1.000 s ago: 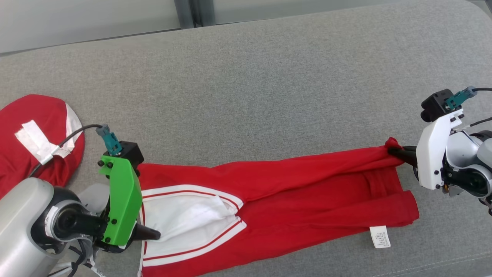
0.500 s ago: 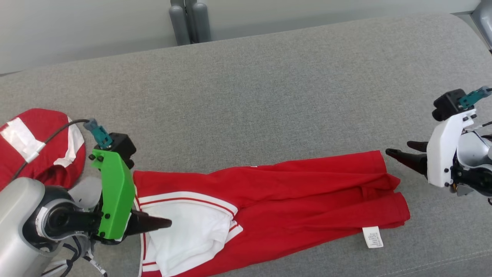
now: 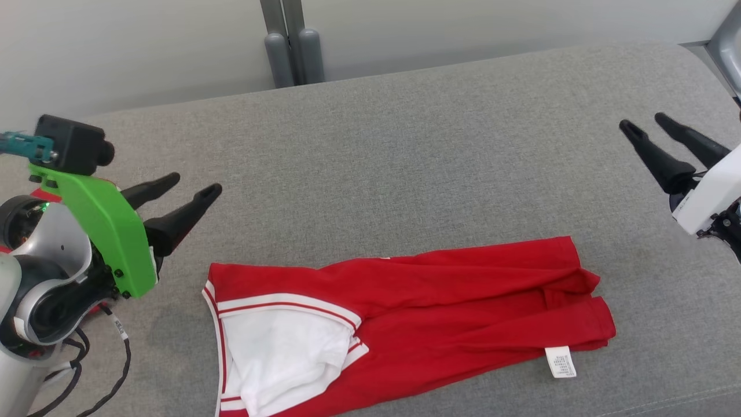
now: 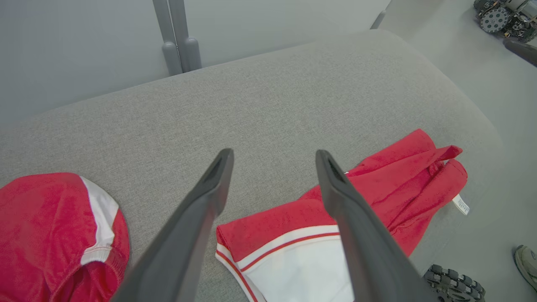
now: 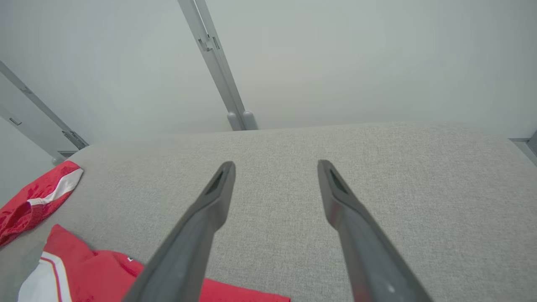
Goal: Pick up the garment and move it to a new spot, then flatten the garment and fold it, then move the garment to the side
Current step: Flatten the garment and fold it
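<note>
The garment (image 3: 434,301), red with a white panel and white-red trim at its left end, lies stretched out left to right on the grey cushioned surface (image 3: 405,145). A white label (image 3: 560,362) sticks out at its right end. My left gripper (image 3: 194,184) hangs open above and to the left of the garment, holding nothing. In the left wrist view its fingers (image 4: 273,154) spread over the garment (image 4: 377,188). My right gripper (image 3: 642,121) is open at the far right, well clear of the cloth. The right wrist view has the gripper (image 5: 275,164) open, with the garment (image 5: 96,272) at lower left.
A second red and white garment (image 4: 42,226) lies bunched at the surface's left end. A grey post (image 3: 292,52) stands behind the back edge. Off the right end, the floor holds a wheel (image 4: 453,285) and a shoe (image 4: 526,260).
Both grippers opened and let go of the garment's two ends, then lifted up and away. The garment settled flat on the surface. The camera has also shifted.
</note>
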Tool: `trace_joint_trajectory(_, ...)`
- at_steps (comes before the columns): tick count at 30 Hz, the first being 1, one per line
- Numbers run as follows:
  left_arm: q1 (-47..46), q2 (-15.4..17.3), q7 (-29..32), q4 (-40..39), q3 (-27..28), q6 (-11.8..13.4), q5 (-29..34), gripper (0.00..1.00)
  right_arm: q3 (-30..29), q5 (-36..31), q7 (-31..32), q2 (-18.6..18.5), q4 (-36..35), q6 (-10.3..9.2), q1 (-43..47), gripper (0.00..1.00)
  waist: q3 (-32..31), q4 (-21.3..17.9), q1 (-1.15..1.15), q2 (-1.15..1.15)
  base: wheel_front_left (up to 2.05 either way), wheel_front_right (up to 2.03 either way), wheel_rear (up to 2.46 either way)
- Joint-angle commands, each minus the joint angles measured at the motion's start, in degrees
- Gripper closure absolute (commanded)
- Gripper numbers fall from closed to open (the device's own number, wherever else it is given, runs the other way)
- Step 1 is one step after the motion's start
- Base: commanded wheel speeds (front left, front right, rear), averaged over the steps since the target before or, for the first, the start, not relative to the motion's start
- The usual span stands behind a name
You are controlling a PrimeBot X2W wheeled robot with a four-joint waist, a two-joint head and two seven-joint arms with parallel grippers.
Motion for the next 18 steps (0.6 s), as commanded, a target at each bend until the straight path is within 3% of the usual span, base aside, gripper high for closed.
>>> trace_joint_trajectory(1,1.9,-1.1,-3.7,0.4,1.2,0.1,0.9,0.00,-1.2,-1.0,-3.1,0.6,1.1,0.03,1.3,0.00,-0.5,0.3,0.00,0.00,0.00,0.00,0.00)
trace_joint_trajectory(6,6.4,-2.8,-19.1,0.6,5.9,2.9,7.3,0.00,-9.0,-4.0,-7.0,5.0,4.1,0.03,5.0,0.00,-1.2,0.5,0.00,0.00,0.00,0.00,0.00)
trace_joint_trajectory(10,10.9,-3.8,-30.9,0.0,8.7,6.9,13.9,0.00,-21.7,-11.0,-7.1,10.5,3.9,0.03,11.5,0.00,-1.2,0.7,0.00,0.00,0.00,0.00,0.00)
trace_joint_trajectory(15,16.7,-6.7,-42.2,-0.6,9.8,11.2,19.5,0.00,-35.3,-21.5,-7.1,17.8,-0.6,0.03,21.9,0.00,-0.8,1.0,0.00,0.00,0.00,0.00,0.00)
trace_joint_trajectory(18,20.1,-9.7,-47.9,-1.2,10.8,13.3,20.0,0.00,-40.1,-26.3,-7.1,21.2,-3.4,0.03,27.4,0.00,-0.5,0.7,0.00,0.00,0.00,0.00,0.00)
